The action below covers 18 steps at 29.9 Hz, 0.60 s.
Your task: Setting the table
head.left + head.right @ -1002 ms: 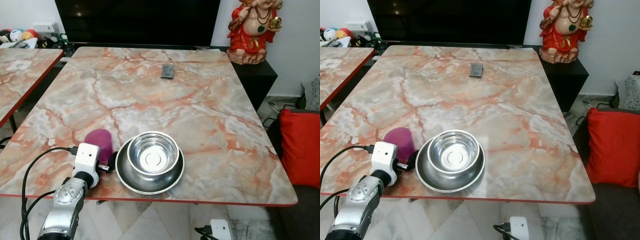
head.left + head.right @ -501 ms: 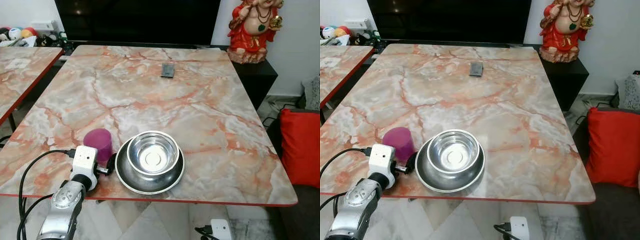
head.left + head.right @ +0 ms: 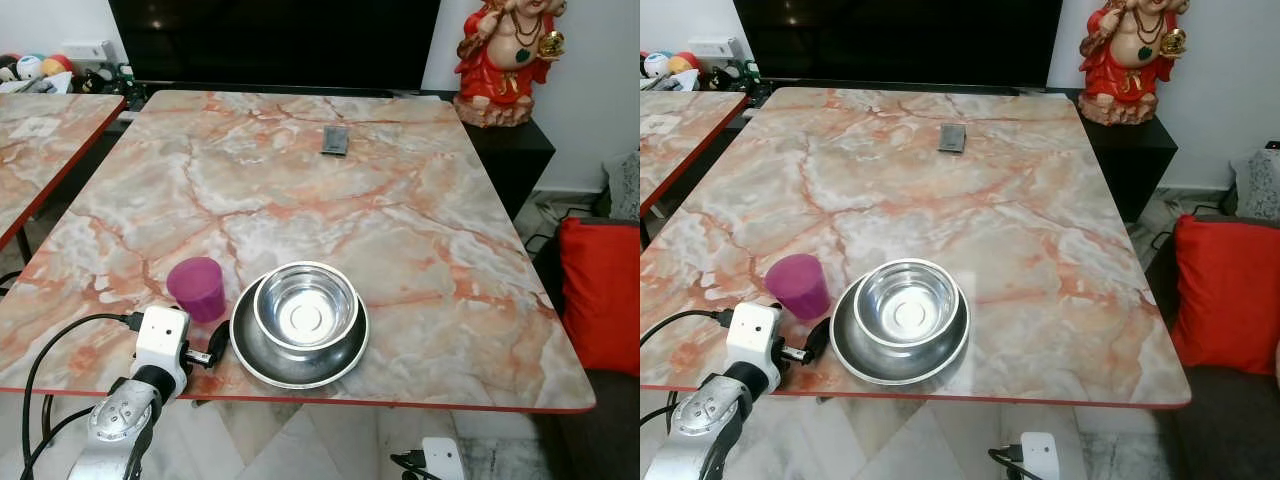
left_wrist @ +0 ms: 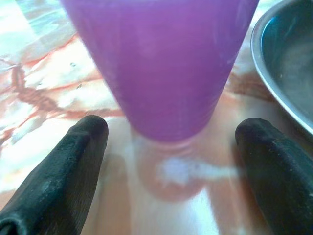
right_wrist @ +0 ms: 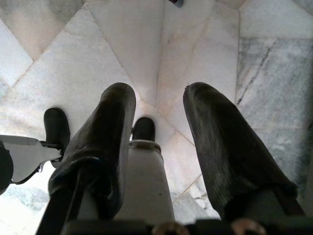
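Note:
A purple cup [image 3: 197, 288] stands upright on the marble table [image 3: 300, 190] near its front edge. Just to the cup's right, a steel bowl [image 3: 305, 308] sits inside a steel plate [image 3: 252, 362]. My left gripper [image 3: 205, 345] is low at the table's front edge, just short of the cup. In the left wrist view the left gripper [image 4: 173, 131] is open, the cup [image 4: 161, 63] stands just beyond its fingertips and the plate's rim [image 4: 283, 63] shows beside it. My right gripper [image 5: 160, 93] hangs idle over the tiled floor, fingers apart and empty.
A small dark flat object [image 3: 336, 141] lies at the far middle of the table. A red statue [image 3: 505, 55] stands on a black cabinet at the back right. A red cushion [image 3: 602, 295] is to the right and a second marble table [image 3: 40, 140] to the left.
My left arm has drawn back toward the table's front edge. The cup, partly covered by the wrist before, now stands free in front of the open fingers.

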{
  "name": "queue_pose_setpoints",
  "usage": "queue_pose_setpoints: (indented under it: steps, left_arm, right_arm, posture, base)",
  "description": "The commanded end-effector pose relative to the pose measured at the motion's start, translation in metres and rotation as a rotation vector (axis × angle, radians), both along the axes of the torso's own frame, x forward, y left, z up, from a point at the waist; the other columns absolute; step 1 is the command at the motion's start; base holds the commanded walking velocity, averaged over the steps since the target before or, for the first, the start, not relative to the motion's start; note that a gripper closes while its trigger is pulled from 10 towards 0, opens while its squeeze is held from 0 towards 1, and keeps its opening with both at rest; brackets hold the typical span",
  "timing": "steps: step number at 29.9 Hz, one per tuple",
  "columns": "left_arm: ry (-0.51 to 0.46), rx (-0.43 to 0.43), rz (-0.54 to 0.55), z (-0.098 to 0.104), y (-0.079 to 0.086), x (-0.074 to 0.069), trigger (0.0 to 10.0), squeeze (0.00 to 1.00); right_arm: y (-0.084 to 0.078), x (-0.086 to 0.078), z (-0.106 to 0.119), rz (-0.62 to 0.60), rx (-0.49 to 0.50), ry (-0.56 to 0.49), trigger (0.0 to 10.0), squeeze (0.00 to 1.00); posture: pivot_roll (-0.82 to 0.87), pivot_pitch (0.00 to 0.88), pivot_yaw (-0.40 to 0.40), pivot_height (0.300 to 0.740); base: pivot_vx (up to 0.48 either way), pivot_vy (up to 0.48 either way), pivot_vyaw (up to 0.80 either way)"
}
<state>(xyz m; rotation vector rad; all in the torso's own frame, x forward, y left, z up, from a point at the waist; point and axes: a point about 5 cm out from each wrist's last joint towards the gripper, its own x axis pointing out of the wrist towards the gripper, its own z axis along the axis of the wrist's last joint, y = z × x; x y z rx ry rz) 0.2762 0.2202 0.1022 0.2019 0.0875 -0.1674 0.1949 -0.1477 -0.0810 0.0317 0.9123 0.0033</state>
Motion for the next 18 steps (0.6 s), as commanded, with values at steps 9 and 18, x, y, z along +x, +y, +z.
queue_pose_setpoints:
  steps: [9,18]
  left_arm:
    - [-0.036,-0.028,0.024,0.005,0.004,-0.022,10.0,0.00]
    - [-0.075,-0.034,0.089,0.003,0.010,-0.062,10.0,0.00]
  right_arm:
    - [-0.001,-0.005,-0.003,0.005,-0.004,0.021,10.0,0.00]
    - [-0.002,-0.005,-0.003,0.000,-0.009,0.023,10.0,0.00]
  posture:
    - [0.06,0.109,-0.032,0.740]
    - [0.07,0.116,-0.034,0.740]
  base:
    - [0.000,0.000,0.00]
    - [0.000,0.000,0.00]
